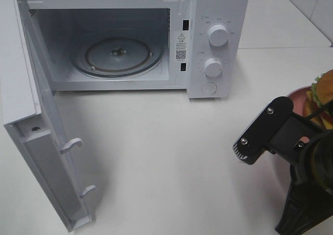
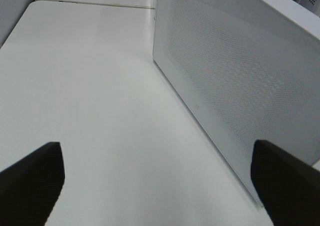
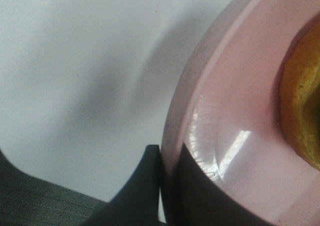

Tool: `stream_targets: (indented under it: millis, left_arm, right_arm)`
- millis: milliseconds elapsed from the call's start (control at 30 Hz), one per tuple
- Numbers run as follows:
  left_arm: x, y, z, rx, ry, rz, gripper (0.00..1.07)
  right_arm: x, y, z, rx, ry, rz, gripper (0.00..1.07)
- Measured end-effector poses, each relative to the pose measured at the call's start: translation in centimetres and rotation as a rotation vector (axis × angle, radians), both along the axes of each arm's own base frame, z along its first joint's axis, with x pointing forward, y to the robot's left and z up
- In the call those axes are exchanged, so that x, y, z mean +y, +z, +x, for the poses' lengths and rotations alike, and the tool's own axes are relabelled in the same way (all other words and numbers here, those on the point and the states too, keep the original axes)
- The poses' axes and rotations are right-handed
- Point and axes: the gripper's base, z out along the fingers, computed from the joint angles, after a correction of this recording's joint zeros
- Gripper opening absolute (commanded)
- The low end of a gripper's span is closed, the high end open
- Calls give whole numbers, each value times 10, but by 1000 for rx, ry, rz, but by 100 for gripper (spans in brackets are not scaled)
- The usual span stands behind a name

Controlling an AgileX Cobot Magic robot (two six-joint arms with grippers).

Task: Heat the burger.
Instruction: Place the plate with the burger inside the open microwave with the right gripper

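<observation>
I'm looking at a plain white table, with white wall tiles behind it. The microwave has its door swung wide. Its sticker shows a warning triangle and a QR code, but the text is too small to read. There are 2 knobs alongside. My right gripper reaches in low and pinches the rim of the pink plate, which carries the burger. The left gripper hovers with its jaws spread beside the door.
</observation>
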Motion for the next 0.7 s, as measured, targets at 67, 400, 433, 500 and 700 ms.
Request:
stream_targets:
  millis: [67,400,433,500,700]
  left_arm:
    - [0,0,0,0,0,0,93]
    - [0,0,0,0,0,0,93]
    - [0,0,0,0,0,0,93]
    - [0,0,0,0,0,0,93]
    - [0,0,0,0,0,0,93]
  right_arm:
    - [3,0,-3,1,24,-4,0]
    - [16,0,-18,-2,135,-11,0]
    - [17,0,-19,0,156,-16,0]
    - [18,0,-20,2,167,-19,0]
    - [23,0,-24,16,279,-35,0]
